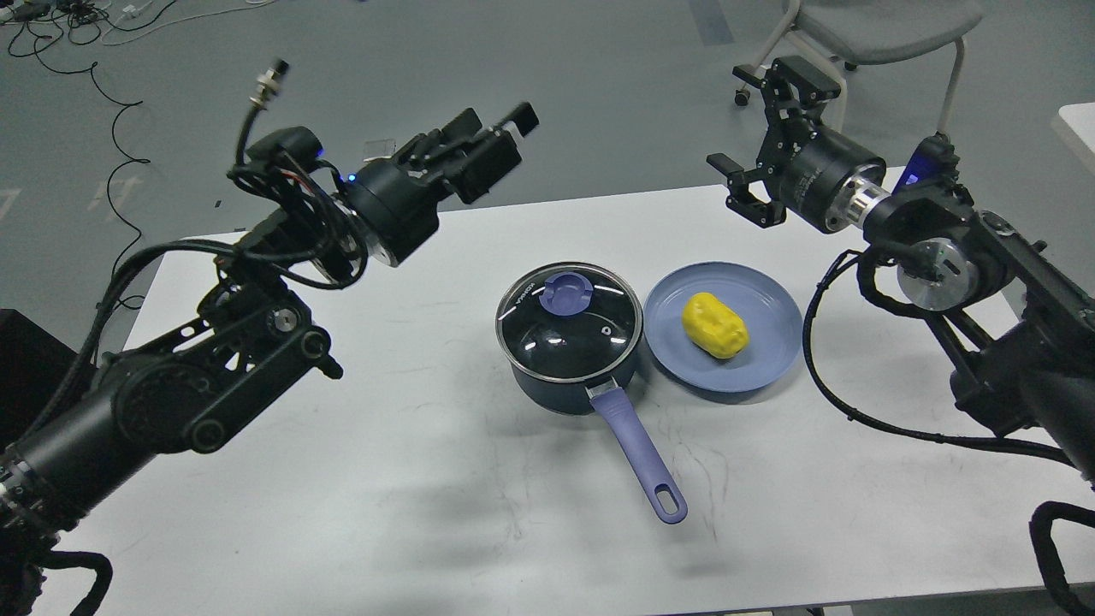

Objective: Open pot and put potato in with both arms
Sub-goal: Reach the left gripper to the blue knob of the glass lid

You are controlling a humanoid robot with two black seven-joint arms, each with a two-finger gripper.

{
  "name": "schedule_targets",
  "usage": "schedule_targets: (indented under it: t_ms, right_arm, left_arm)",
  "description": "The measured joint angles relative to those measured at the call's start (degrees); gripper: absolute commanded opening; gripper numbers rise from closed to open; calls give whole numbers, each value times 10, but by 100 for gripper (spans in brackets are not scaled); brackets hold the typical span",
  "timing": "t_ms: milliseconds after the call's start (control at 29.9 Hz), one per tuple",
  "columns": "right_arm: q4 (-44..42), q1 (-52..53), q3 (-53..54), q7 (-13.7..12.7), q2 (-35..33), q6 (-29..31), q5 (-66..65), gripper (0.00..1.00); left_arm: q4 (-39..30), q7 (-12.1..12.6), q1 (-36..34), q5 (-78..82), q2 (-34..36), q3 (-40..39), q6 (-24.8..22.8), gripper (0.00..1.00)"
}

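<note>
Two black arms hang over a white table [342, 479], one from each side, and neither touches anything. On the left arm, the left pincer [492, 141] points toward the far middle of the table, seen nearly end-on and dark, so I cannot tell whether its fingers are apart or closed. The right pincer [757, 137] is raised above the far right edge with its fingers spread wide and nothing between them. At the table's centre stands the pot [569, 376], a dark navy saucepan with its lavender-blue handle [637, 453] running toward the near edge. It looks rigid and fairly stable, probably heavy enough not to slide when its top is pulled. A glass lid [569, 325] with a metal rim covers it — likely smooth, slippery and breakable if dropped, so the rim is a poor hold. The lavender knob [566, 294] on top of the lid, toward its far side, is the obvious grip: small, raised, suited to a pinch from above. Just right of the pot sits a shallow blue plate [770, 359], and on it lies the potato [714, 325] — bright yellow, lumpy, seemingly light and smooth like a toy. A grasp across its narrow middle seems safest, since the rounded ends could squirt out.
</note>
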Motion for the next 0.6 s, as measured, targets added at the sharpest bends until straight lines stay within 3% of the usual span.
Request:
schedule_targets:
  t_ms: [200, 601]
  right_arm:
    - [-43, -14, 27, 0, -31, 67, 40, 100]
    - [-134, -14, 35, 8, -66, 72, 63, 100]
  left_arm:
    - [17, 0, -2, 150, -23, 54, 17, 98]
    - [90, -1, 2, 200, -42, 91, 18, 98]
